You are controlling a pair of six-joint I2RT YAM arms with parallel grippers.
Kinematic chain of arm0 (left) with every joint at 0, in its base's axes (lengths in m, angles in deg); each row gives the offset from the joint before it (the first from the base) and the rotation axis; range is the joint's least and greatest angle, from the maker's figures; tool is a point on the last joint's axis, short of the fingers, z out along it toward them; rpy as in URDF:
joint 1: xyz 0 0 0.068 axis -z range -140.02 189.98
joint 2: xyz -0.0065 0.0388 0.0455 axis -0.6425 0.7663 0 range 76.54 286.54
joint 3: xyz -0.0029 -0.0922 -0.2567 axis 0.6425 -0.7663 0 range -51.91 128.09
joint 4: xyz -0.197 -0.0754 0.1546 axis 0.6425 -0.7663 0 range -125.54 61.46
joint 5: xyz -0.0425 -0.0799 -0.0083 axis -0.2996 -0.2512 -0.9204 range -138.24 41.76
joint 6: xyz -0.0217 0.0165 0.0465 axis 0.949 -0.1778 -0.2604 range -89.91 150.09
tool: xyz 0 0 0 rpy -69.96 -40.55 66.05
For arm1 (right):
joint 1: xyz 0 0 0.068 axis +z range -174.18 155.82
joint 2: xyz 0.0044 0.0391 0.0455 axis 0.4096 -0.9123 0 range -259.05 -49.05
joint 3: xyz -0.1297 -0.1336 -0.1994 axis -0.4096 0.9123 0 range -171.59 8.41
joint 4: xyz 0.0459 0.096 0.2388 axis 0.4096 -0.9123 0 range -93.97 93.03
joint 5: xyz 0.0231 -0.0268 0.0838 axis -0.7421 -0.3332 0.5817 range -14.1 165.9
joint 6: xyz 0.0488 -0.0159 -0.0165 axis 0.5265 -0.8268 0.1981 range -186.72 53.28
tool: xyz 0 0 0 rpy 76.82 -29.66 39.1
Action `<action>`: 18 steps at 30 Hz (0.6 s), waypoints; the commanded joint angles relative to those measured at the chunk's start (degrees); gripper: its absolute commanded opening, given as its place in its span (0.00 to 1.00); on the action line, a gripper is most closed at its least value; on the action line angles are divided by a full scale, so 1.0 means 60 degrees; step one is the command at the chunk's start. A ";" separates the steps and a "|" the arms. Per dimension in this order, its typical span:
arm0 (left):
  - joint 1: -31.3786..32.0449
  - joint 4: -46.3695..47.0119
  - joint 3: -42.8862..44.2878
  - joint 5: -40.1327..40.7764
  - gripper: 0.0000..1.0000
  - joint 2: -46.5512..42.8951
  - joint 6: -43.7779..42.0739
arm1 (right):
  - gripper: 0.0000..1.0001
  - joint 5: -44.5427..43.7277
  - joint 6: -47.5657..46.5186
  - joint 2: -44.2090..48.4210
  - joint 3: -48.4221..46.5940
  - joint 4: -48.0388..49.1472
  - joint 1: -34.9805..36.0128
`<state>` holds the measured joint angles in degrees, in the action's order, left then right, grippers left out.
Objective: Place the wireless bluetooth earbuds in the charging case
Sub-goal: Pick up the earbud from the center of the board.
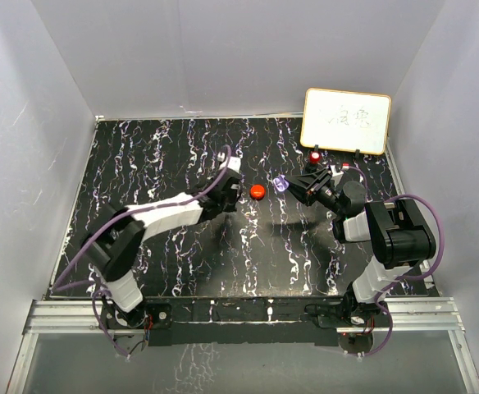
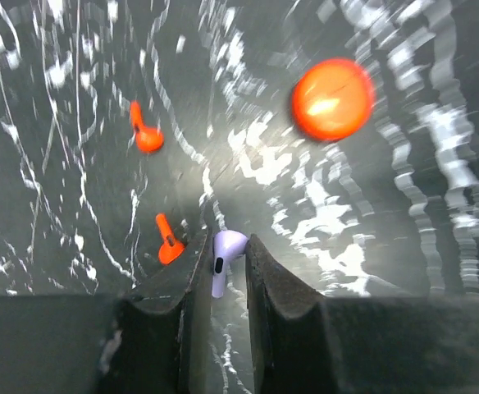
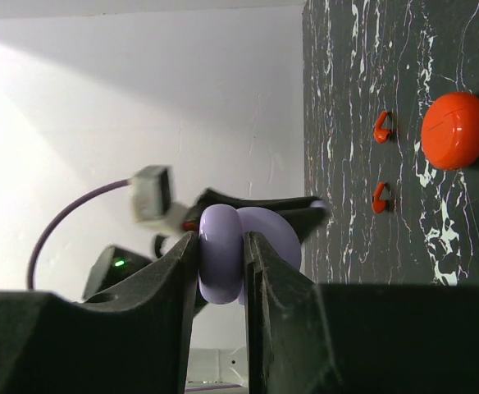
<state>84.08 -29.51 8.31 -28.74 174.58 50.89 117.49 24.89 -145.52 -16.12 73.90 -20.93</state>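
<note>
Only illegible scrawl on whiteboard (image 1: pixel 346 121)

The resting case (image 1: pixel 257 191) is lying on the mat (image 1: pixel 289 254), with one loose earbud (image 2: pixel 145 131) and another earbud (image 2: pixel 168 242) lying near it, not touching it. Just left of it, the left gripper (image 2: pixel 223 261) is pinching a third earbud (image 2: pixel 228 243). Right of it, the right gripper (image 3: pixel 221 240) is clamping the second case (image 3: pixel 221 267). Behind and right of it, a whiteboard (image 1: pixel 346 121) is sitting.

i see the black, white-veined desk (image 1: pixel 157 164) with a round red case (image 1: pixel 257 191) near its middle. a red earbud (image 2: pixel 145 131) and a second red earbud (image 2: pixel 168 244) lie near it, apart. a whiteboard (image 1: pixel 346 121) stands far right.
</note>
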 commanded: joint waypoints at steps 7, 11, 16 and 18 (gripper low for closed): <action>0.0004 0.4280 -0.1340 -0.1873 0.00 -0.2845 -0.0062 | 0.00 -0.0038 -0.0208 0.0773 -0.0027 0.0013 -0.0031; 0.0004 0.5355 -0.1600 -0.2534 0.00 -0.2929 0.0210 | 0.00 -0.0031 -0.0243 0.1041 -0.0024 -0.0279 -0.0023; 0.0004 0.6854 -0.1983 -0.3102 0.00 -0.2793 0.0324 | 0.00 0.0005 -0.0019 0.1152 -0.0027 -0.0427 0.0018; 0.0008 0.7330 -0.2039 -0.3228 0.00 -0.2657 0.0283 | 0.00 0.0013 0.0064 0.1126 -0.0041 -0.0515 0.0066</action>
<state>84.08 3.85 -3.18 -44.30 158.60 52.22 117.51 24.83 -140.47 -16.12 70.12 -20.91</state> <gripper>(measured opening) 0.174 0.238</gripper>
